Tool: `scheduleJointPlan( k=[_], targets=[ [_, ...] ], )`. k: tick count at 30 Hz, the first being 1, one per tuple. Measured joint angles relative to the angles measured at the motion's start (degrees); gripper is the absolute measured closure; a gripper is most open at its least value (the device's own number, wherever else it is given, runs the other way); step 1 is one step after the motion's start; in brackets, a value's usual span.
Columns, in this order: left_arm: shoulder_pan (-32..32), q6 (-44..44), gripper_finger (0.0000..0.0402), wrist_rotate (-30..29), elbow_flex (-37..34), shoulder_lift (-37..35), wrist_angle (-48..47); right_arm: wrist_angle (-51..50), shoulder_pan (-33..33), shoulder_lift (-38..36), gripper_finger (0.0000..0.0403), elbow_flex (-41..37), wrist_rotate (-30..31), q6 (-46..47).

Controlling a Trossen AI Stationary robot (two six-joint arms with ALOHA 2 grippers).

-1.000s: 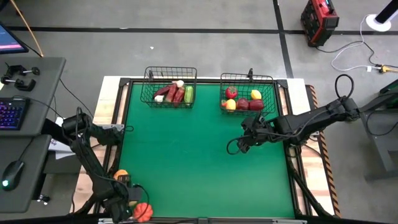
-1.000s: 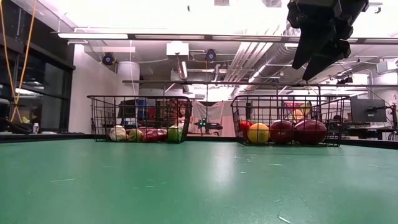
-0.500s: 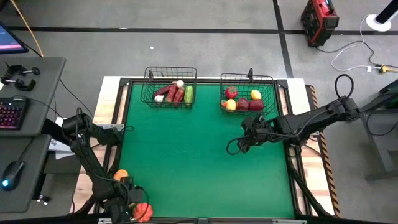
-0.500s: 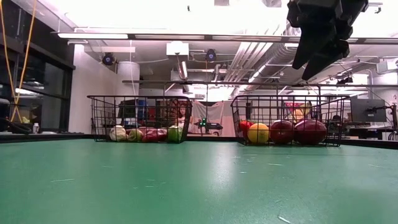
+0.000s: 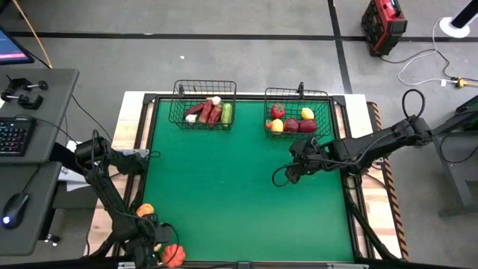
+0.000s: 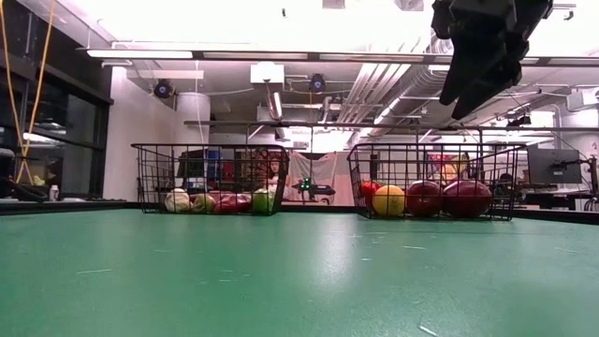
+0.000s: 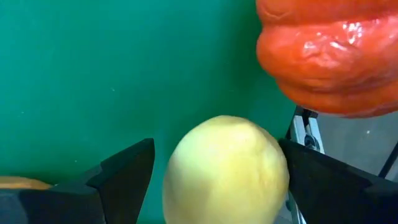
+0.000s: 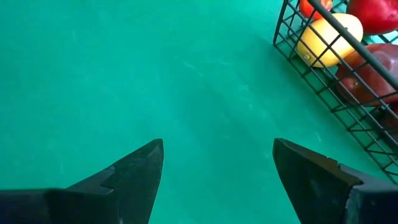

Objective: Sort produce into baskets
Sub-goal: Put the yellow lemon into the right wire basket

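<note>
At the table's near left corner my left gripper [image 5: 157, 243] points down, open, its fingers on either side of a pale yellow round fruit [image 7: 224, 171] that rests on the green mat. Close by are a red-orange ribbed pumpkin [image 7: 329, 56] [image 5: 173, 255] and an orange piece [image 5: 146, 211]. My right gripper [image 8: 217, 155] hangs open above the mat, just in front of the right basket [image 5: 296, 93], with nothing between its fingers. Both wire baskets stand at the far edge. The left basket [image 5: 205, 83] holds red, white and green pieces. The right one holds red, yellow and maroon pieces. My left gripper's fingers come from above and flank the yellow fruit. One finger [image 7: 323, 180] stands right at the fruit's side [image 7: 280, 174], and I cannot tell whether it touches. The other finger [image 7: 124, 177] is a small gap away from it.
The middle of the green mat [image 5: 239, 194] lies bare between the arms. A black frame [image 5: 357, 209] borders the mat. A desk with a keyboard [image 5: 15, 134] and a mouse [image 5: 15, 205] stands to the left of the table.
</note>
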Motion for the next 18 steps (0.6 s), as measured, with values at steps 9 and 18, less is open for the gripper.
scheduleJointPlan(
  k=[9,18],
  targets=[
    [0.07,0.40,0.0073,3.24,-4.53,-0.15,1.43,-0.26,0.00,0.00,0.0107,0.00,0.92,-1.48],
    [2.34,0.53,0.0144,7.79,-4.67,-0.32,1.61,-0.25,0.00,0.00,0.0107,0.00,2.10,-1.87]
  ],
)
